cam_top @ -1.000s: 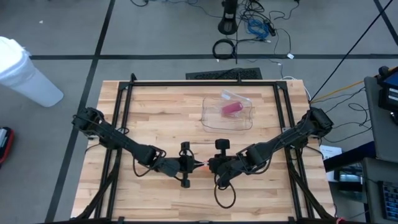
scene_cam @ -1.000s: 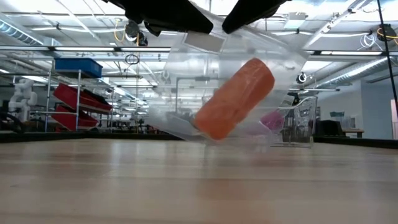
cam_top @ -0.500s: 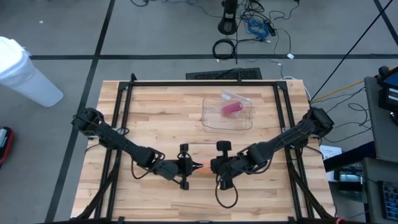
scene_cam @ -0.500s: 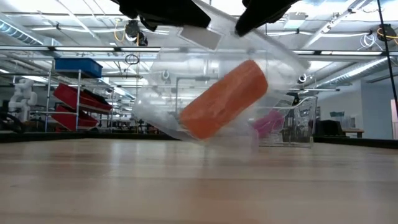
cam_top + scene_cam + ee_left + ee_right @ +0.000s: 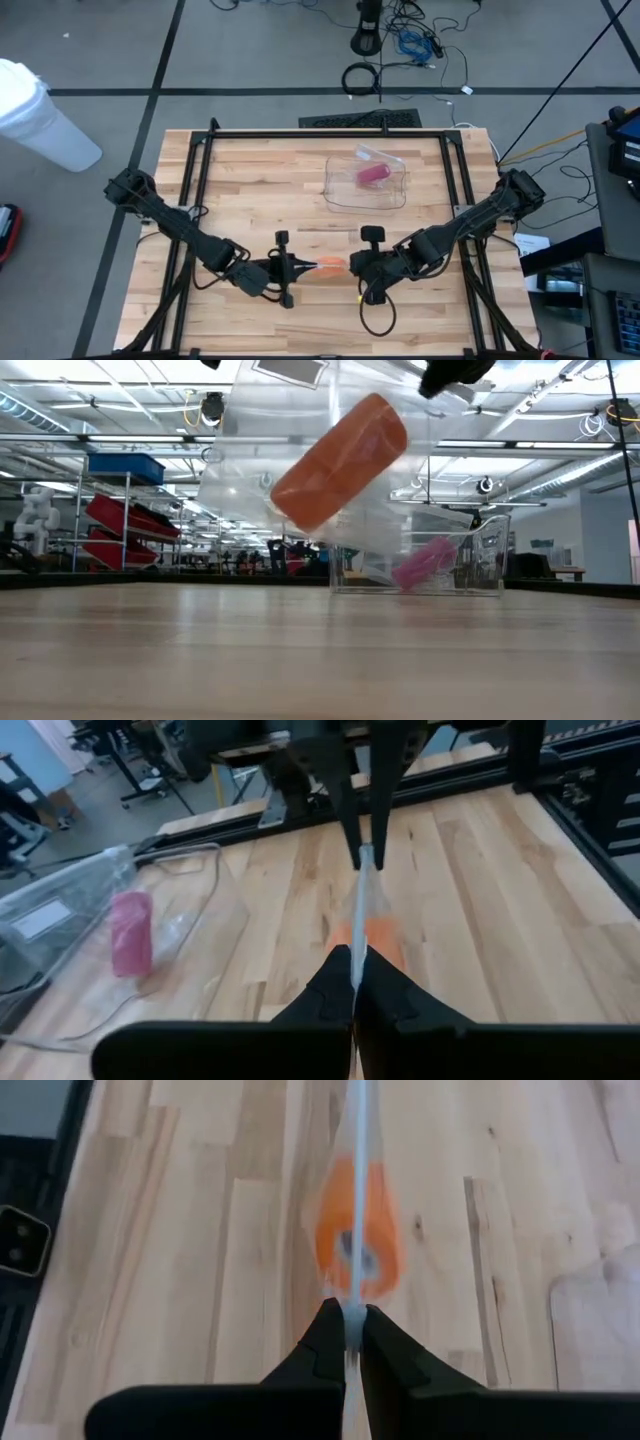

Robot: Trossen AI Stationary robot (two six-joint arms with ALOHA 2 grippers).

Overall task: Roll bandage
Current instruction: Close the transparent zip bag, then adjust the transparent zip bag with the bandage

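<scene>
A clear plastic bag (image 5: 300, 480) holds an orange bandage roll (image 5: 338, 462), which also shows in the high view (image 5: 331, 266). The bag hangs between my two grippers over the table's near middle, clear of the wood. My left gripper (image 5: 291, 268) is shut on the bag's left end. My right gripper (image 5: 353, 268) is shut on its right end. The roll lies tilted inside the bag, below the held edge. My left gripper pinches the bag's upper edge (image 5: 359, 915) between its two fingers (image 5: 335, 990), coming level from the table's left. The bag is lifted clear, and the edge runs straight to the other gripper. My right gripper pinches the same upper edge (image 5: 353, 1290) at its other end between its two fingers (image 5: 325, 1342), coming steeply down from the table's right. The bag hangs below with the orange roll (image 5: 358, 1230) in it, clear of the table.
A clear open container (image 5: 366, 182) with a pink roll (image 5: 373, 174) stands at the far middle right of the table; it also shows in the low view (image 5: 425, 565). A black frame (image 5: 320, 133) runs round the table. Bare wood lies below the bag.
The left gripper has risen and both have drawn apart, the left toward the table's left edge and the right toward its right edge. The bag with the orange roll has gone up from near the wood and now hangs well clear; the roll stays tilted.
</scene>
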